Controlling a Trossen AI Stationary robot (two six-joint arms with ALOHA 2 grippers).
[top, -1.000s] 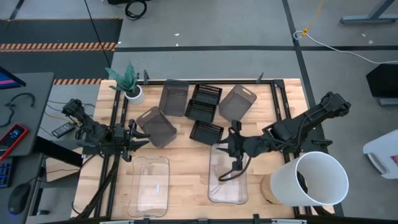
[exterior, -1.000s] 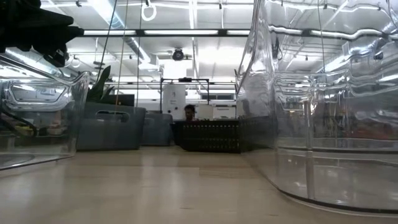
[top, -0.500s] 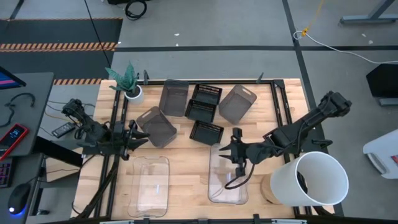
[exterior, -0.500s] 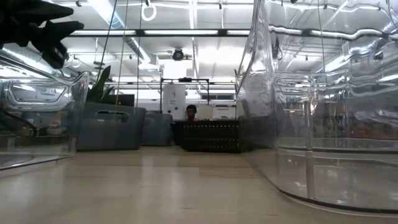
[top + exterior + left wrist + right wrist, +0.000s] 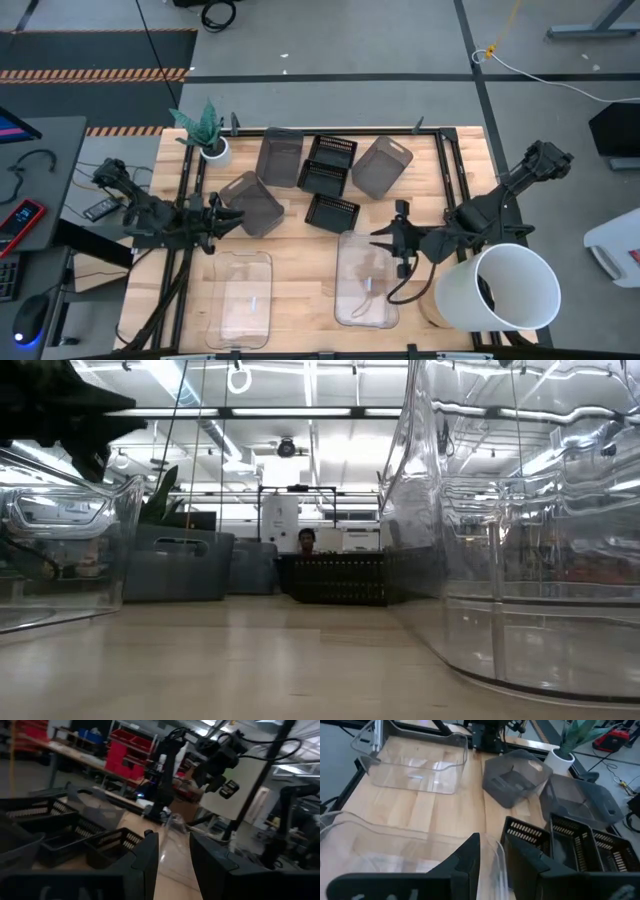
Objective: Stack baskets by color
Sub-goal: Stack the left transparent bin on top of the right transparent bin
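Two clear baskets lie on their bases near the front edge, one on the left (image 5: 240, 298) and one on the right (image 5: 365, 277) (image 5: 415, 847). Three smoky grey baskets (image 5: 250, 203) (image 5: 279, 157) (image 5: 382, 165) and black lattice baskets (image 5: 328, 163) (image 5: 331, 212) sit farther back. My right gripper (image 5: 386, 240) (image 5: 492, 865) hovers open above the right clear basket's far right corner. My left gripper (image 5: 230, 222) (image 5: 174, 860) is open and level at the table's left. It points at the nearest grey basket, and nothing is between its fingers.
A big white bucket (image 5: 505, 285) stands at the front right, close under my right arm. A small white plant pot (image 5: 212, 148) sits at the far left corner. Bare wood lies between the two clear baskets (image 5: 300, 285).
My right gripper has drawn back toward the table's right edge and a little toward the near edge, from over the right clear basket's far end to its far right corner. That basket has stayed where it was. My left gripper has rolled a little about its own axis, in place.
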